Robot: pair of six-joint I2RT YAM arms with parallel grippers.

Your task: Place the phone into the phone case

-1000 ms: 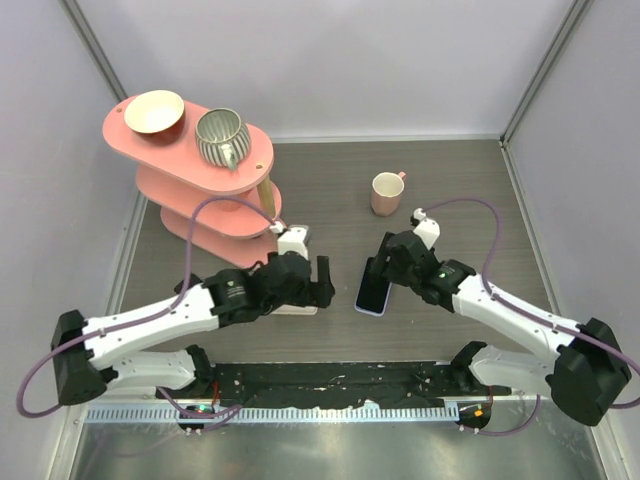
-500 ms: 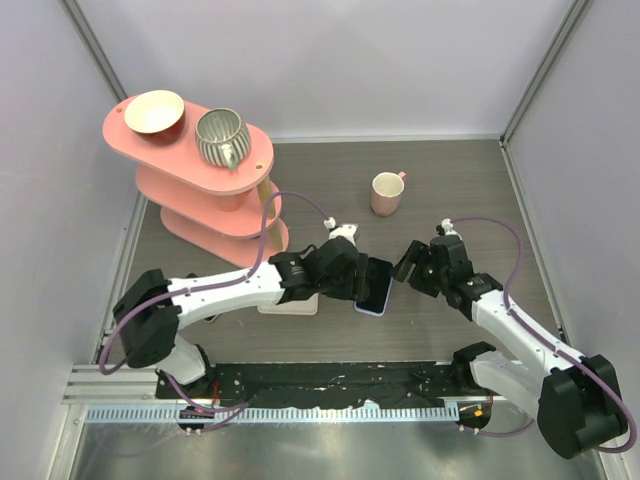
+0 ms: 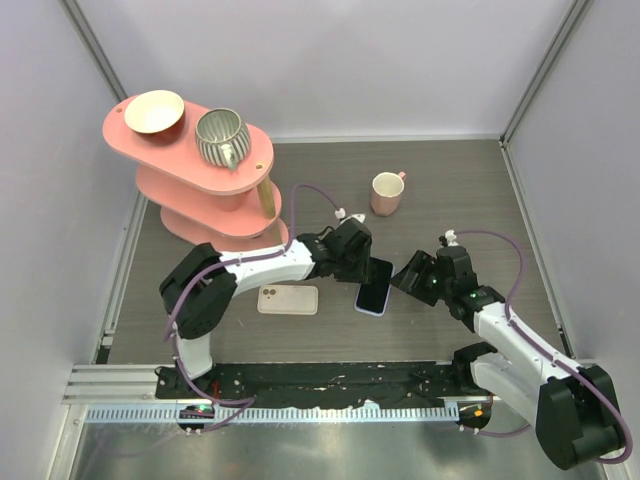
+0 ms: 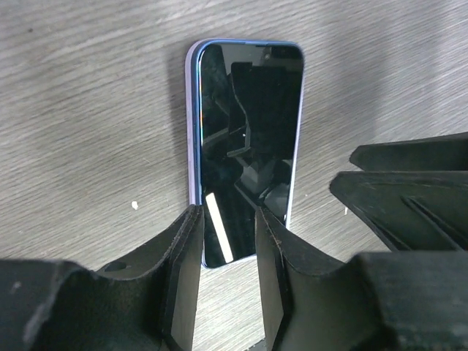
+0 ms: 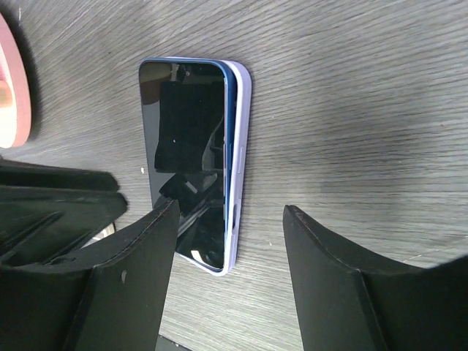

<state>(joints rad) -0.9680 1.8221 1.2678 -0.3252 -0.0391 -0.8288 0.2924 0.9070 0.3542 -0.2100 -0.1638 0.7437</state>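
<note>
The phone (image 3: 373, 290) lies flat on the table, dark screen up, its blue edge resting in a lavender phone case (image 5: 241, 139). In the right wrist view the blue edge stands slightly proud of the case along one long side. My left gripper (image 3: 357, 268) hovers over the phone's far end with its jaws a narrow gap apart and nothing between them. In the left wrist view (image 4: 228, 219) the phone (image 4: 248, 139) stretches away from the fingertips. My right gripper (image 3: 407, 279) is open just right of the phone, and it shows as empty in the right wrist view (image 5: 230, 213).
A beige flat case-like slab (image 3: 288, 299) with camera holes lies left of the phone. A pink mug (image 3: 386, 193) stands behind. A pink tiered shelf (image 3: 180, 190) at back left carries a bowl (image 3: 154, 111) and a striped cup (image 3: 222, 137).
My left gripper swung right from over the beige slab to the phone's far end. My right gripper came down just right of the phone, and has closed a little.
</note>
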